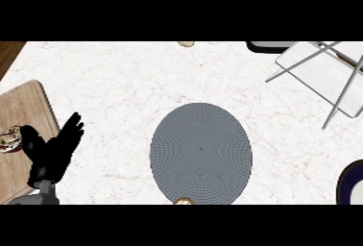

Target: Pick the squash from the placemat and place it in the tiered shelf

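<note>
The left hand (51, 153) is resting open with fingers straight, holding nothing, beside the cutting board (25, 110) at the table's (113, 86) left. The right hand is not showing. A tan bit, probably the squash (184, 202), is peeking in at the placemat's (200, 149) near edge, right of that hand; its long axis is hidden. The tiered shelf (319, 67) is standing at the far right, well apart, with bare table lying between.
</note>
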Motion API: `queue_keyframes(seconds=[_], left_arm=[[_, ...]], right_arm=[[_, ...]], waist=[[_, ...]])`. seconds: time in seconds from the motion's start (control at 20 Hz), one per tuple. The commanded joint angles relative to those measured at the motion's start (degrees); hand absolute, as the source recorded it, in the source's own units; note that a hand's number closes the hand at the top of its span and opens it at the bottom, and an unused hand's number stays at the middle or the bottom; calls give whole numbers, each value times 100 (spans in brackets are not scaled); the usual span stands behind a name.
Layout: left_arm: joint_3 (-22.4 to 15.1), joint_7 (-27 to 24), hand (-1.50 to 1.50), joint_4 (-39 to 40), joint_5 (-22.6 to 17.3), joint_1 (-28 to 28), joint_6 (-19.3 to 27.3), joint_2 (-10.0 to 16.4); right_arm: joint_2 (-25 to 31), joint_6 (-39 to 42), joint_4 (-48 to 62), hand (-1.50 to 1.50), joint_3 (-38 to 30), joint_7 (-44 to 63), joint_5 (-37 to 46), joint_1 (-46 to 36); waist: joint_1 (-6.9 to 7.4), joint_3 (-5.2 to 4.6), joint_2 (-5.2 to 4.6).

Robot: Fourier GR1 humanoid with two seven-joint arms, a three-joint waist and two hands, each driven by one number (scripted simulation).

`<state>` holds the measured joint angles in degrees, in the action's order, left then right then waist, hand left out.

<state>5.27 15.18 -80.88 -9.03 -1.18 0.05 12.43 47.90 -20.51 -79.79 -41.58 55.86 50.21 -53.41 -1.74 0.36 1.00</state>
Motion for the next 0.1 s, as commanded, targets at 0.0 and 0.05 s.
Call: queue_keyframes(seconds=[0.0, 0.05], left_arm=[[-84, 366, 0, -106, -26, 241, 2, -52], [-25, 389, 0, -56, -63, 164, -81, 41]], right_arm=[[330, 927, -1057, -150, -552, 245, -643, 643], [262, 1063, -1456, -150, -513, 514, -577, 758]], waist=[[-25, -31, -25], [-6, -35, -35]])
